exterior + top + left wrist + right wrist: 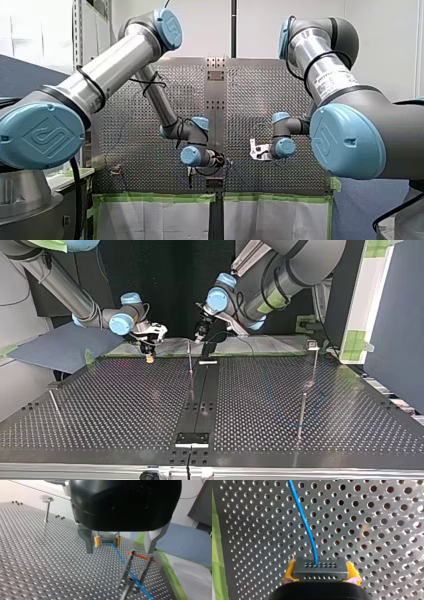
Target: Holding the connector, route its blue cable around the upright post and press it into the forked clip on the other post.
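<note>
My right gripper [321, 567] is shut on the small grey connector [321, 570], which sits between its yellow pads [290, 573]. The blue cable [305, 523] leaves the connector's face and runs away over the perforated plate. In the left wrist view the connector [107, 541] hangs ahead of my left gripper [119, 552], whose metal fingers [87, 541] stand wide open with nothing between them. From there the blue cable [124, 563] trails down between the two prongs of a forked clip with an orange band across them. In the top view my right gripper [149, 356] hovers near the plate's far edge, with my left gripper [201, 335] to its right.
A thin upright post [190, 359] stands at the middle of the far edge in the top view. A taller post with a flat head [313, 346] rises at the right, and a short pin [52, 401] stands at the left. Green tape [172, 575] lines the plate's edge.
</note>
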You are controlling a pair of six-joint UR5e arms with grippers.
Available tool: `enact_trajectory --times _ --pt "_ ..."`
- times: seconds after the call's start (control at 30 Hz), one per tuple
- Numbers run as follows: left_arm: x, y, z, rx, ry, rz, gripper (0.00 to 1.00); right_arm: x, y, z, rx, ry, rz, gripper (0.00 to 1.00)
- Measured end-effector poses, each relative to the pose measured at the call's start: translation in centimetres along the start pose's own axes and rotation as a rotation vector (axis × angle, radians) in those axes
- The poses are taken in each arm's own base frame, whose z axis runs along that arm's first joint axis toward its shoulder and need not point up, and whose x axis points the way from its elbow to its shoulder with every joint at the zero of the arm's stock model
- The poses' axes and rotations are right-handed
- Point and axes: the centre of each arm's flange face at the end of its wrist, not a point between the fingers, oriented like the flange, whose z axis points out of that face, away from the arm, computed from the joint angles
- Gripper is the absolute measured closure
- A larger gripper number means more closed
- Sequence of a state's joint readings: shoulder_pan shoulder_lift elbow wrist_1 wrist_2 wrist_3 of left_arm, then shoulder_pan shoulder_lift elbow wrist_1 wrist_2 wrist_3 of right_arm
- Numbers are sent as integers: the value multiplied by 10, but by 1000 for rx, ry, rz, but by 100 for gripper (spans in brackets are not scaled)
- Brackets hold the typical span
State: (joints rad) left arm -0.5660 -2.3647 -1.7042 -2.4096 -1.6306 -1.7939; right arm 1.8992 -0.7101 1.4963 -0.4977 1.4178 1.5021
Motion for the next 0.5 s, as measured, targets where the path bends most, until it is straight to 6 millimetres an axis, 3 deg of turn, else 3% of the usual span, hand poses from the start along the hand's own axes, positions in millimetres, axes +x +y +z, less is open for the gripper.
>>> enact_trajectory --times 0.5 --pt "-37 1 -45 -101 -99 -61 0 -2 -4 -2 5 -18 1 100"
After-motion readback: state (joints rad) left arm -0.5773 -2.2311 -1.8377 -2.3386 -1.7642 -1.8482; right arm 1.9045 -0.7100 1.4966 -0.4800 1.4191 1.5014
